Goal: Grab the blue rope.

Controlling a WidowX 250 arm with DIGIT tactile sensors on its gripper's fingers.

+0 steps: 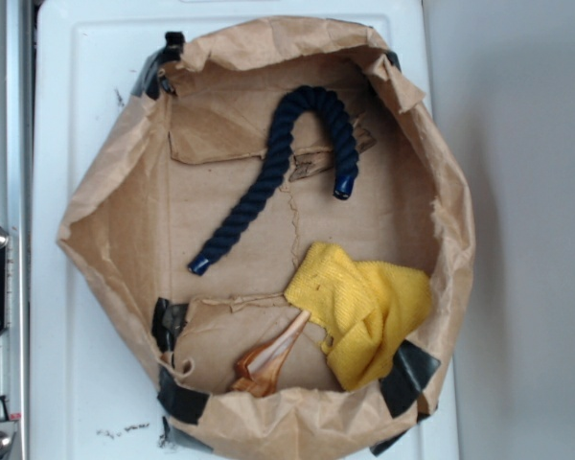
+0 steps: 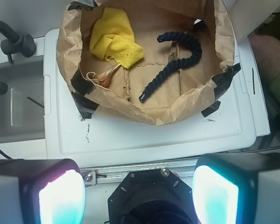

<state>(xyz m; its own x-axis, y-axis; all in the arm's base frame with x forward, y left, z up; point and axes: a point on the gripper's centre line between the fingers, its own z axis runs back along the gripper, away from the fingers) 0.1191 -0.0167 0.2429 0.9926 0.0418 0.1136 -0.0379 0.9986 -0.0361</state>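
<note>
While the blue rope [image 1: 286, 163] is lying hooked and untouched inside the paper bag [image 1: 105, 192], we are holding our hand [image 2: 139, 196] wide and empty, well back. We are leaving the whole reach and grasp undone.

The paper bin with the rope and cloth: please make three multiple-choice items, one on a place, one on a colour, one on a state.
1. Where does the rope lie?
A. inside the paper bin
B. on the white lid
C. in the sink

2. What colour is the cloth?
A. red
B. yellow
C. green

3. How do the fingers stand?
A. shut on the rope
B. shut on the cloth
C. apart, holding nothing

Answers:
1 A, the rope bends like a hook on the bin floor.
2 B, the cloth is yellow, beside the rope.
3 C, the wrist view shows the gripper outside the bin, a wide gap between the fingers.
</note>
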